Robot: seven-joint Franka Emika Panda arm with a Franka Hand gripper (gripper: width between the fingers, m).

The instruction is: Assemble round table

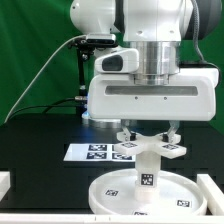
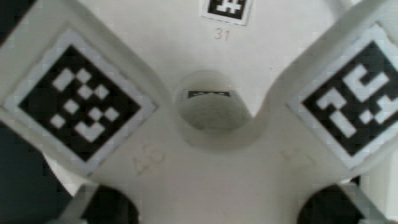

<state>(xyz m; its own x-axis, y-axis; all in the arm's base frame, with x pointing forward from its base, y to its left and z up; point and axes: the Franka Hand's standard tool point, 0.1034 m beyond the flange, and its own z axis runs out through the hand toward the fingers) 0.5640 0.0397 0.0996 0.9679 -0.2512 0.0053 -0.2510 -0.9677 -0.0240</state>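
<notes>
No real words or brand names to read here, it's pretty much all black-and-white square tags. They're on the foot (image 1: 148, 146), the leg (image 1: 147, 180), the disc (image 1: 130, 196) and the marker board (image 1: 97, 151). Up close in the wrist view there's a small "31" under the top tag, and the foot (image 2: 199, 120) has some tiny embossed marks by its centre hole, too blurry to make out

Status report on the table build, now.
Claw at cross-shaped foot piece, grip unclear. Foot piece tops leg, upright on round disc. No obstruction seen.
</notes>
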